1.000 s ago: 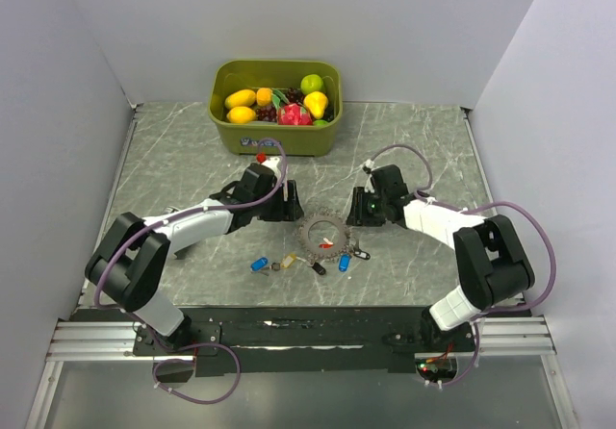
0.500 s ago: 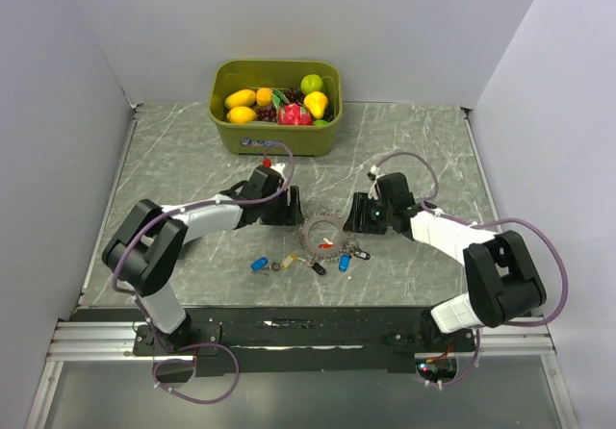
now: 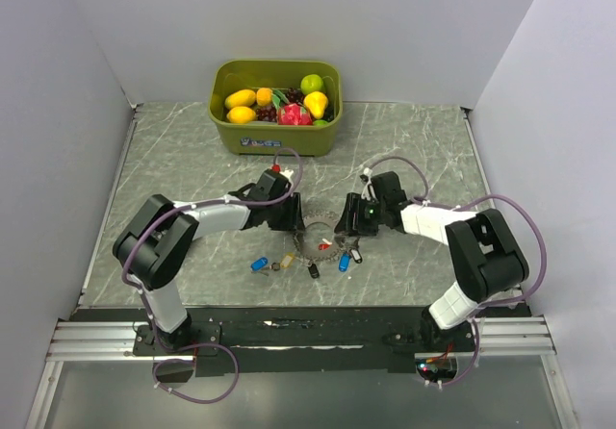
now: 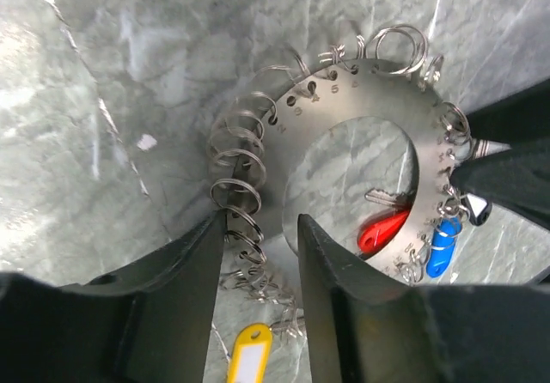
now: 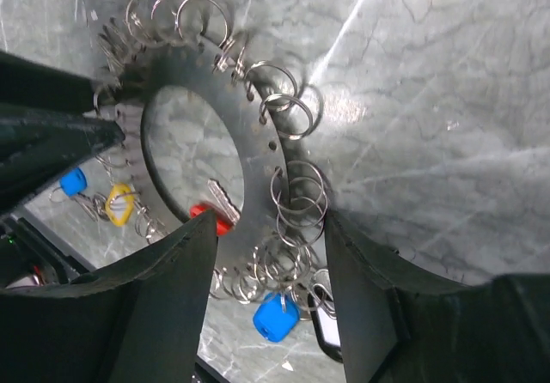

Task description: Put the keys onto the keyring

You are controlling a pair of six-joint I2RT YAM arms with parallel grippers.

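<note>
Facing inward, left tool [image 4: 259, 221] and right tool [image 5: 271, 218] gape.

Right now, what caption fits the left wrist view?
Left gripper straddles the keyring rim; a red key lies inside the ring.

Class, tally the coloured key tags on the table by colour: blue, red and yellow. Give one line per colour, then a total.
blue key tags: 2
red key tag: 1
yellow key tag: 1
Total: 4
</note>
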